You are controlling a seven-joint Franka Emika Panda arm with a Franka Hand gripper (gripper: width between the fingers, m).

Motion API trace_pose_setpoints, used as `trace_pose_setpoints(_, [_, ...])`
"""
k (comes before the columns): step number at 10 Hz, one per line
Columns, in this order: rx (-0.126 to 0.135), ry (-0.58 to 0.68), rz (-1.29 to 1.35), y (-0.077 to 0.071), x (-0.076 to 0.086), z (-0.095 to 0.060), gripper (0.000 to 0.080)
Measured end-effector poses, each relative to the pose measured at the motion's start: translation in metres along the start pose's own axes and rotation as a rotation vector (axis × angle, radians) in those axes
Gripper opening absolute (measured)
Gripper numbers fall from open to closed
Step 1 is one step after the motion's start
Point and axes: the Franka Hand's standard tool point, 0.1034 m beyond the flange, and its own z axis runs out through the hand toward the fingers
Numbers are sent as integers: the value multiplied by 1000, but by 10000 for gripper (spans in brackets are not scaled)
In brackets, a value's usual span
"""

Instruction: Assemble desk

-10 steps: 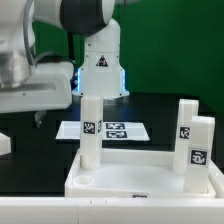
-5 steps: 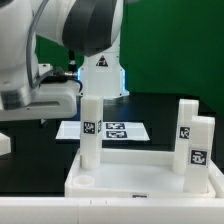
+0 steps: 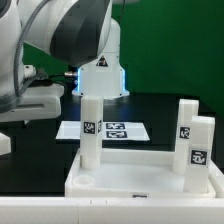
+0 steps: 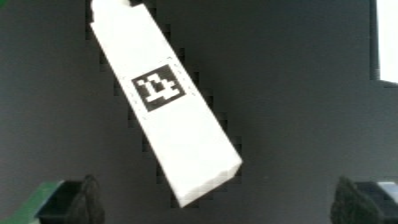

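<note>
Desk top (image 3: 140, 172) carries three upright legs; the arm has swung over a loose leg (image 4: 166, 95), jaws wide, probably the fourth.

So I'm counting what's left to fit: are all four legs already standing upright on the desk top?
No: only three legs stand on the desk top in the exterior view.

In the exterior view the claw is hidden from sight, and the robot arm (image 3: 60, 40) is cut off by the picture's edge. The marker board (image 3: 120, 130) is partly covered by an upright leg (image 3: 91, 130). In the wrist view only blurred fingertips (image 4: 63, 200) are seen, and the lying leg (image 4: 164, 95) is cropped.
</note>
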Motion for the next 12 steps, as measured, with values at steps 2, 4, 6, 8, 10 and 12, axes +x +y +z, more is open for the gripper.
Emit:
trace_pose_setpoints(2, [1, 0, 1, 1, 0, 0, 649])
trace_pose_setpoints(4, [19, -47, 9, 5, -1, 9, 649])
trace_pose_setpoints(6, [15, -173, 5, 9, 2, 17, 649])
trace_pose_setpoints(8, [7, -173, 27, 8, 5, 17, 649])
trace_pose_setpoints(10, [8, -182, 49, 8, 5, 21, 649])
trace_pose_setpoints(12, [10, -230, 86, 1, 9, 43, 649])
